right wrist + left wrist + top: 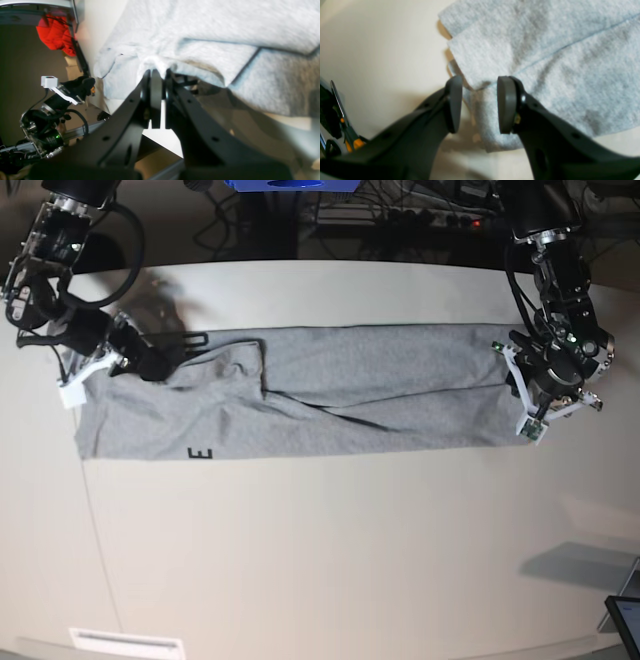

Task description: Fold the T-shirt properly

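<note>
The grey T-shirt (330,405) lies in a long band across the tabletop (330,560); right tool (156,75) pinches one end, left tool (478,105) spread over the other corner—it should close squarely before lifting.

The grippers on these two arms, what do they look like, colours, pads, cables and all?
Both arms are black. The left gripper has curved black fingers with flat grey oval pads. The right gripper has matching black fingers with small round holes. White brackets sit at both wrists, and black cables loop along the arms in the base view.
</note>
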You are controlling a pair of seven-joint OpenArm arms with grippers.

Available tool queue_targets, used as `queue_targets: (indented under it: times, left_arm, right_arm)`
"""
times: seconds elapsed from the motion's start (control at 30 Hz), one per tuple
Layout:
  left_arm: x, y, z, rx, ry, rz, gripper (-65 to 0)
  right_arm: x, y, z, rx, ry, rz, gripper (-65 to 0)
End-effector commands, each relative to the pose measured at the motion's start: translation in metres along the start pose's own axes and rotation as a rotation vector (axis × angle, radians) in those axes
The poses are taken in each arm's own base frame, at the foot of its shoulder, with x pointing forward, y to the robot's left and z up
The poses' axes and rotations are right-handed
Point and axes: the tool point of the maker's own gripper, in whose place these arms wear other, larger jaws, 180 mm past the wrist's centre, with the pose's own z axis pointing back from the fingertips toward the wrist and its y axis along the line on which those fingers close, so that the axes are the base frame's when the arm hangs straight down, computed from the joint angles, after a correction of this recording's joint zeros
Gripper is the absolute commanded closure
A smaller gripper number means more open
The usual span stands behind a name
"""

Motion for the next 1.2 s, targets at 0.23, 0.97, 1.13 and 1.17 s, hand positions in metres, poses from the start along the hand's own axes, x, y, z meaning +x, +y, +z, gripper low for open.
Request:
queue_targets:
  times: [0.23,0.97,1.13,1.17]
  left_arm:
    - [0.008,0.010,0.005,0.026,-0.026,-0.009,-23.5]
    - [0.001,0.005,0.004,0.016,-0.010,-0.010,-23.5]
    - [0.001,0.005,0.004,0.015,-0.010,-0.012,-23.5]
    - [0.001,0.005,0.004,0.015,-0.010,-0.012,-23.5]
  right_arm:
    - [0.013,0.001,-0.015,0.040,0.023,-0.021,0.0]
    - [0.031,0.004,-0.044,-0.052,0.067,0.087,-0.3]
    - [0.031,0.003,-0.046,-0.052,0.078,0.081,-8.6]
    - [0.032,0.005,-0.046,-0.048,0.077,0.086,-13.3]
